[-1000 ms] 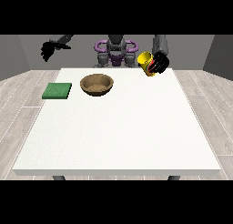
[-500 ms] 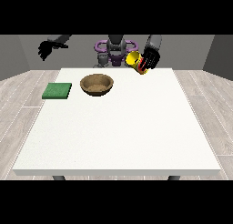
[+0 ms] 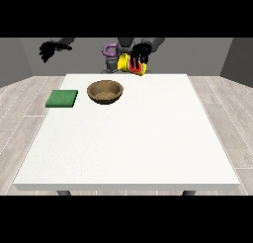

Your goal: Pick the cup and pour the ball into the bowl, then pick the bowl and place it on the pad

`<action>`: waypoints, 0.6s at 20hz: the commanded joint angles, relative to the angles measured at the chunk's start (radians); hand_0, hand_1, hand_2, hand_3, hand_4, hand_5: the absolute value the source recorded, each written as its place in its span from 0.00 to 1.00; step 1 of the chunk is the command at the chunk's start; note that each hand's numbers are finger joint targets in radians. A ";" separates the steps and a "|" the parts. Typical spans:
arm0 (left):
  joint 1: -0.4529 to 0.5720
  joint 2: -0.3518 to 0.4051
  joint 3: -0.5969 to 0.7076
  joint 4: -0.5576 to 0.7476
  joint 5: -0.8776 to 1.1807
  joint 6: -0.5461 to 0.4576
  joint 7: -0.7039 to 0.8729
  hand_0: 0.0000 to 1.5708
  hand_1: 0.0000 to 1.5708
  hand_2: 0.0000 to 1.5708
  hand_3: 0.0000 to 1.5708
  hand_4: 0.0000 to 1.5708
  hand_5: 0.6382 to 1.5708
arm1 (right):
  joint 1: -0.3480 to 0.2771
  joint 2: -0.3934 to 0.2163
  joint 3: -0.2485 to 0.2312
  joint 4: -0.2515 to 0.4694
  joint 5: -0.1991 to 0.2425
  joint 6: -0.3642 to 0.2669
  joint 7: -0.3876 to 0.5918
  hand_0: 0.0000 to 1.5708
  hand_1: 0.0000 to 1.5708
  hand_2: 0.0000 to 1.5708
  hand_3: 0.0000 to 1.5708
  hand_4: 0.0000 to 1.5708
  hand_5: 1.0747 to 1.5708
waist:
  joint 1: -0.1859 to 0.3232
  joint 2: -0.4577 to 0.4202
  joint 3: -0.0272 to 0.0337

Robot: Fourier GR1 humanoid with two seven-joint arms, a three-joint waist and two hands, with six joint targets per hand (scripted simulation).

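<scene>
A yellow cup (image 3: 134, 64) with a red patch is held in the air, tipped over with its mouth turned left and down. The hand at the view's right (image 3: 140, 56) is curled round it, above the table's far edge and right of the bowl. The brown wooden bowl (image 3: 105, 92) stands on the far left part of the white table (image 3: 128, 133). A green square pad (image 3: 62, 98) lies flat to the bowl's left. The hand at the view's left (image 3: 49, 50) hangs high beyond the table's far left corner, holding nothing. No ball is visible.
The robot's torso with a purple ring (image 3: 109, 52) stands behind the table's far edge. Grey plank floor surrounds the table.
The hand at the view's right has carried the cup left toward the bowl and tipped it further over. The other hand has barely moved.
</scene>
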 commanded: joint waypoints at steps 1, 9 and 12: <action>-0.024 -0.046 -0.137 0.034 -0.163 -0.082 0.059 0.95 0.95 1.00 1.00 0.96 0.73 | 0.020 0.017 0.009 0.013 0.011 0.000 -0.022 0.00 0.00 0.00 0.00 0.00 1.00 | -0.014 -0.028 -0.0003; -0.109 -0.126 -0.376 0.092 -0.437 -0.276 0.117 0.97 0.97 1.00 1.00 0.96 0.63 | -0.027 -0.015 -0.020 0.077 -0.003 0.017 -0.043 0.00 0.00 0.00 0.00 0.00 1.00 | 0.011 0.000 0.0002; -0.151 -0.134 -0.408 0.103 -0.485 -0.354 0.090 0.94 0.94 1.00 1.00 0.94 0.64 | -0.042 -0.003 -0.012 0.080 0.000 0.009 -0.038 0.00 0.00 0.00 0.00 0.00 1.00 | 0.021 0.003 -0.0012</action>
